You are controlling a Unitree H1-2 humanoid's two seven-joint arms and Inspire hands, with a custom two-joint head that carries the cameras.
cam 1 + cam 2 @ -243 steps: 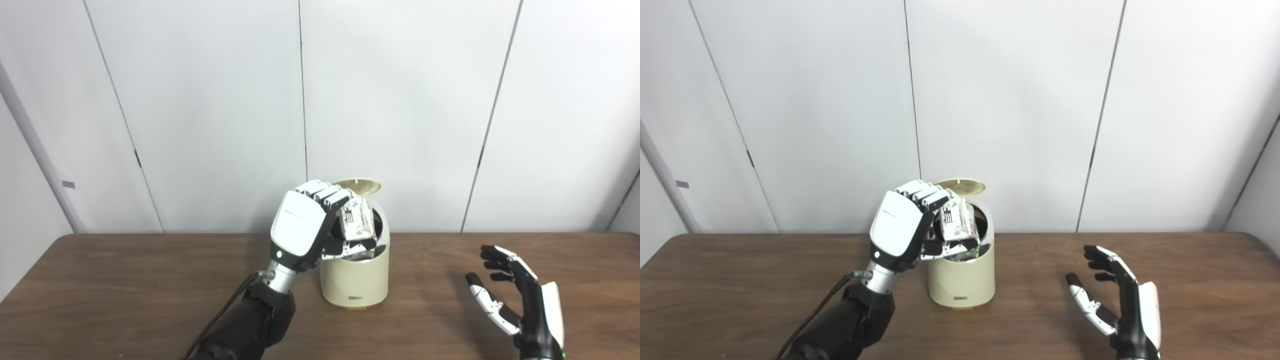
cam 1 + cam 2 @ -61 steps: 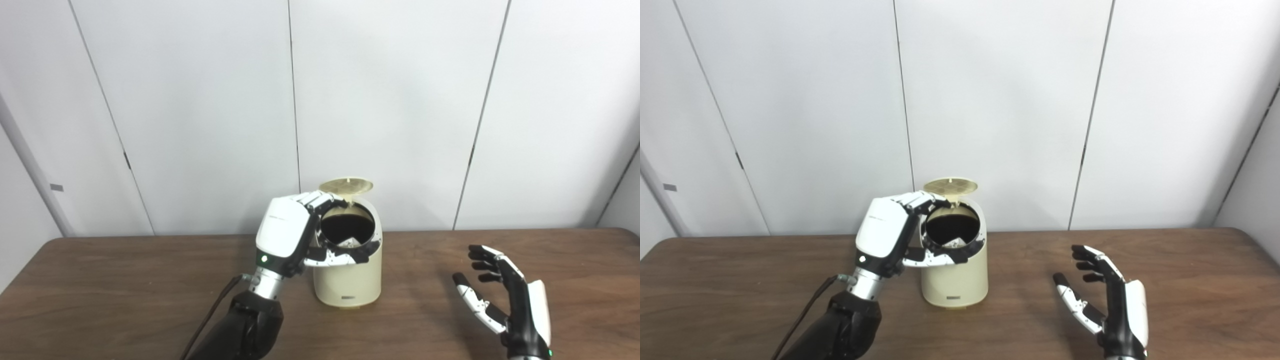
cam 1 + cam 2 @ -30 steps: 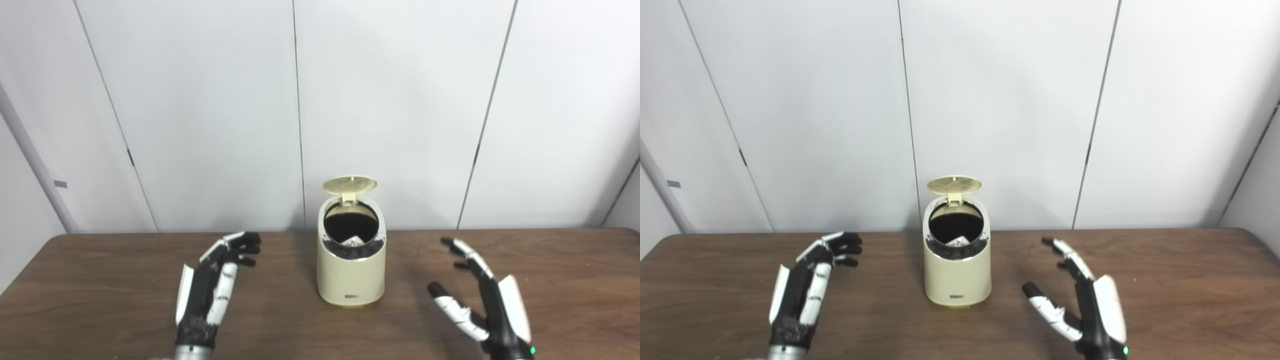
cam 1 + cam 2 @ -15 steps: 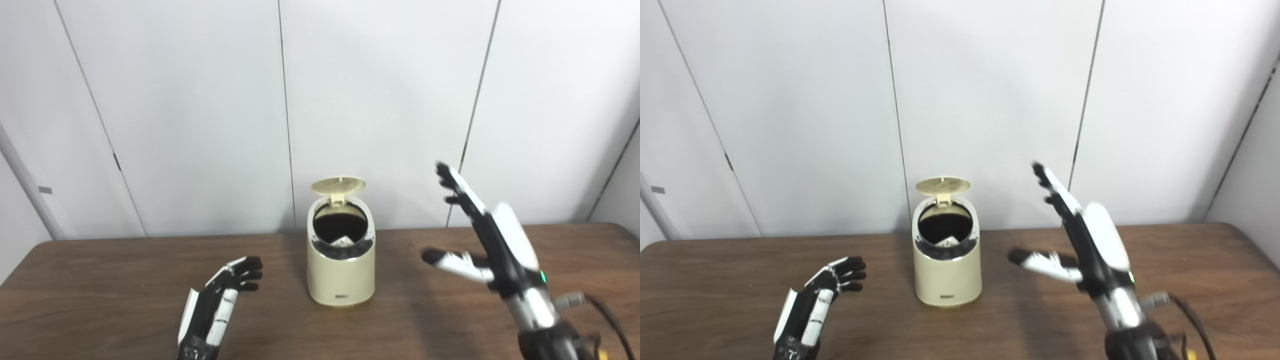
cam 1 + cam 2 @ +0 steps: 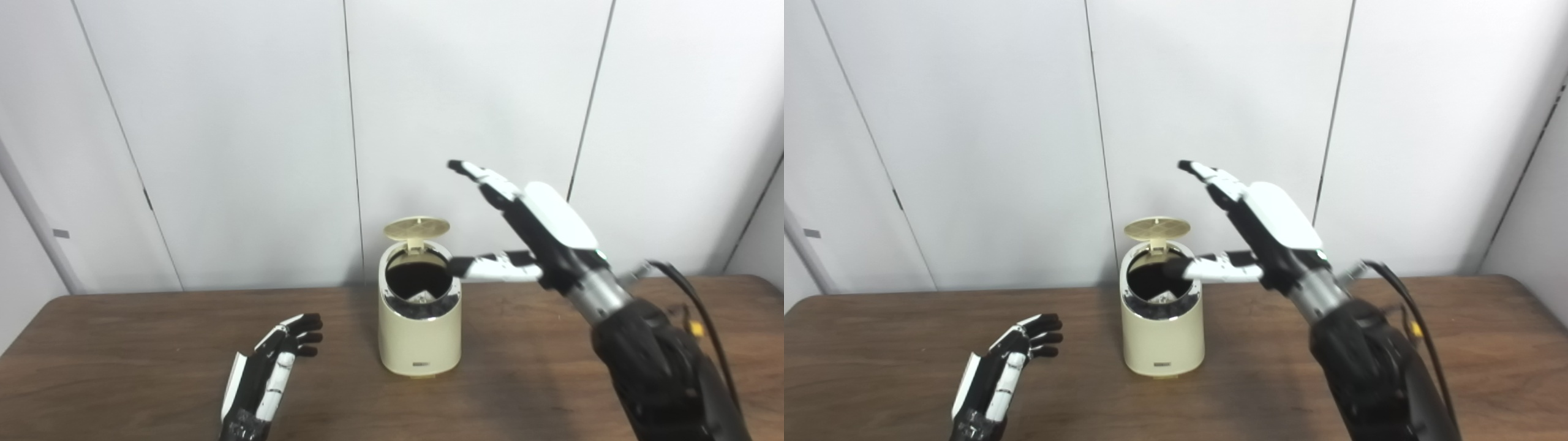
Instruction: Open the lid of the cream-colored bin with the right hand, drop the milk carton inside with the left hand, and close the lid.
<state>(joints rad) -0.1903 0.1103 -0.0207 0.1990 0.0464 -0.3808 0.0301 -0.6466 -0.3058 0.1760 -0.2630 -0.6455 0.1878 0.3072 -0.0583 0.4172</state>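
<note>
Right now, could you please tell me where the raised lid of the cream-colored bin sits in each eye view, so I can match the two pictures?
Left eye view: the lid stands open just right of picture centre, above the cream-colored bin, below the right hand.
Right eye view: the lid sits just left of centre, left of the right hand.
Shared landmark: the vertical wall seam just left of the lid.

One bin [image 5: 420,327], one carton [image 5: 421,297], two hands [image 5: 260,376] [image 5: 539,229].
</note>
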